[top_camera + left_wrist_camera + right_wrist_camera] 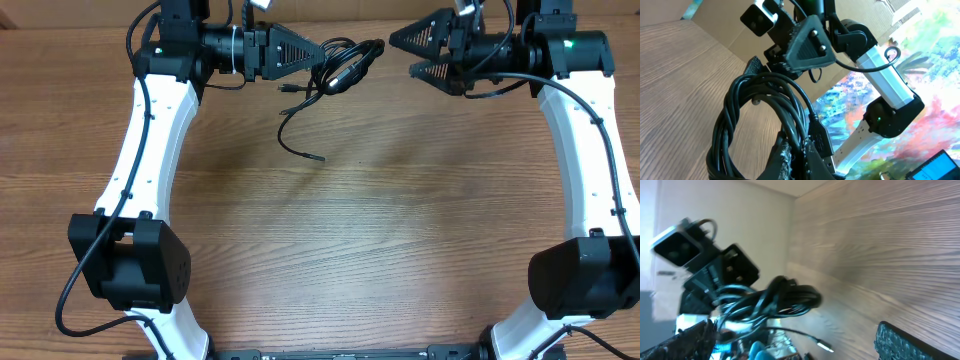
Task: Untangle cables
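The counter [380, 230] is a brown wood-grain top that fills the overhead view. Two white arms [150, 150] rise from its near edge. Toward the far side, a loose tail of the cables [297, 148] curves down; whether its tip touches the wood cannot be told.

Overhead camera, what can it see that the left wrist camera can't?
Only overhead: both whole white arms, and one loose cord end trailing out over the table. Only left wrist: up close, the strands twisting round each other and a small plug. Both: the cables bundled in the left gripper, and the open right gripper facing them.
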Robot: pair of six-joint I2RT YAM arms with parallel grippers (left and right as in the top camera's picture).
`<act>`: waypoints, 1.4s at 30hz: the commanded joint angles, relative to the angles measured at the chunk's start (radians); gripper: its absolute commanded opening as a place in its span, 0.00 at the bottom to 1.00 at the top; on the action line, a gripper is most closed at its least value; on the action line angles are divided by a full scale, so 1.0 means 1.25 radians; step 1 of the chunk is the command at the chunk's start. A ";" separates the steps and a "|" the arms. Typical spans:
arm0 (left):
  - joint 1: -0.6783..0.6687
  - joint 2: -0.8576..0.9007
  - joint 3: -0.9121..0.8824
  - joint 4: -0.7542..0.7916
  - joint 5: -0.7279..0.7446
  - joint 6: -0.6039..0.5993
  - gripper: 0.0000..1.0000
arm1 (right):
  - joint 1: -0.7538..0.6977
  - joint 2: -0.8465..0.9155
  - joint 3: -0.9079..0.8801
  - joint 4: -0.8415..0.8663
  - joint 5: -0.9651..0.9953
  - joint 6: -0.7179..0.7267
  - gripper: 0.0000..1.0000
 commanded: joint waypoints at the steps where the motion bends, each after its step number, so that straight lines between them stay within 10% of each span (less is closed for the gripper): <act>1: -0.002 -0.020 -0.002 0.004 0.030 -0.014 0.04 | 0.001 -0.026 0.021 0.004 -0.065 -0.012 1.00; 42: -0.089 -0.020 -0.003 -0.037 -0.380 -0.039 0.04 | 0.083 -0.026 0.021 -0.002 0.081 0.114 0.71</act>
